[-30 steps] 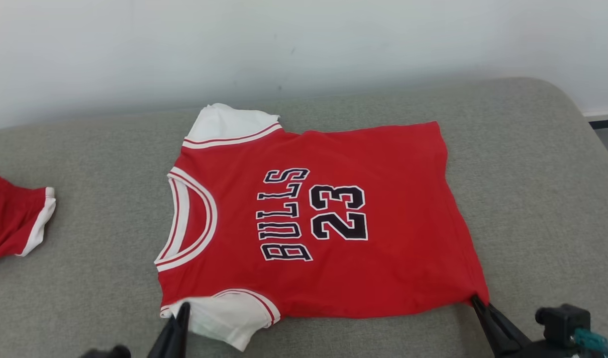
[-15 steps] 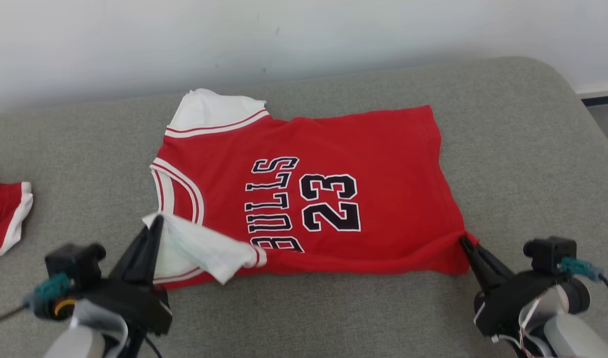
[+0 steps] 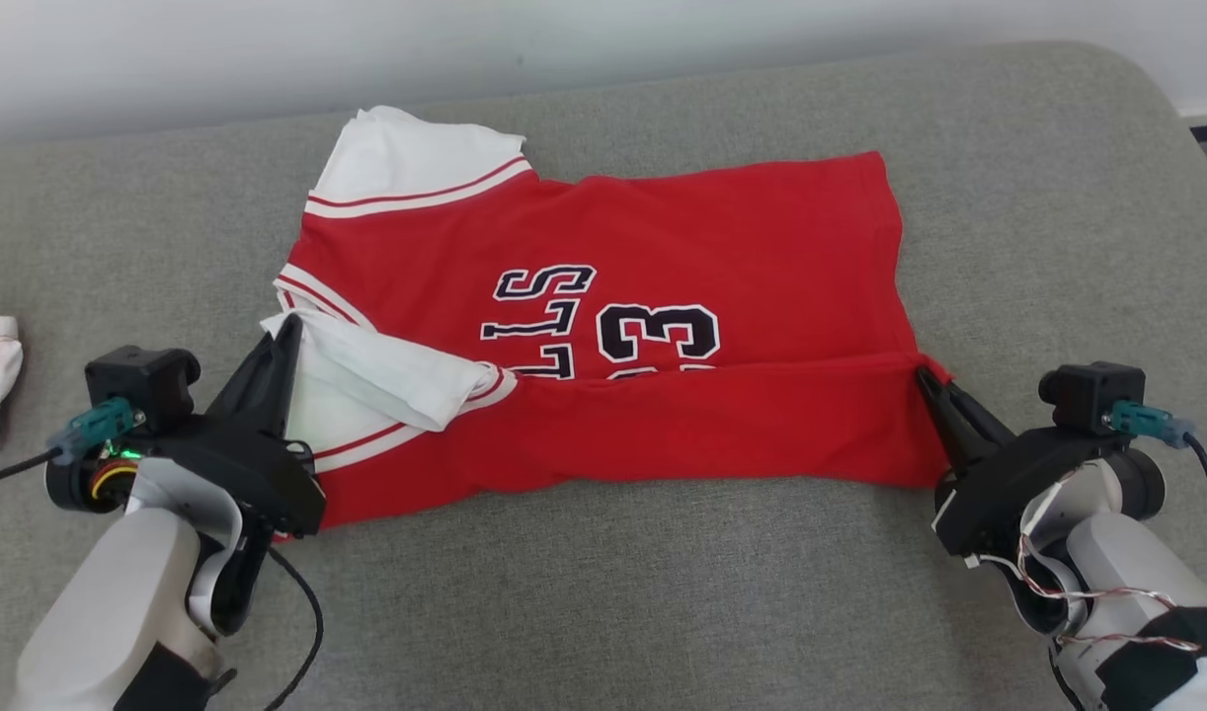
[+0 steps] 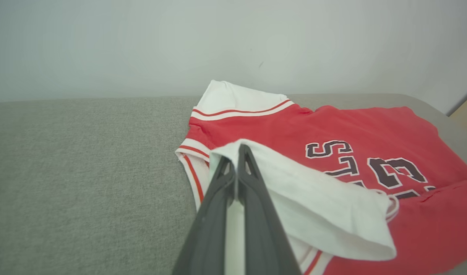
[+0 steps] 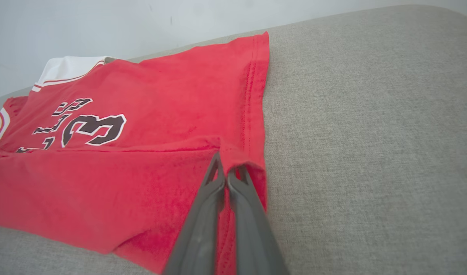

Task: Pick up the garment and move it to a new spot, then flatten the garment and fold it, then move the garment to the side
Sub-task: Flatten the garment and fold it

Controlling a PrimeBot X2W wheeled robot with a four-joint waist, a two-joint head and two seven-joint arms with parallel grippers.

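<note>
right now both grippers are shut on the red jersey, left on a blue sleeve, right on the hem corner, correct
Not blue: the left wrist view shows the left gripper shut on a white sleeve of the red jersey; the right gripper on the hem corner.

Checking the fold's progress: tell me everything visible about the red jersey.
The red jersey, soft knit with white sleeves, striped trim and dark lettering partly covered, lies on the grey cushion. Its near side lies folded over the middle. The left end effector is shut on the near white sleeve, the right end effector on the hem corner.
</note>
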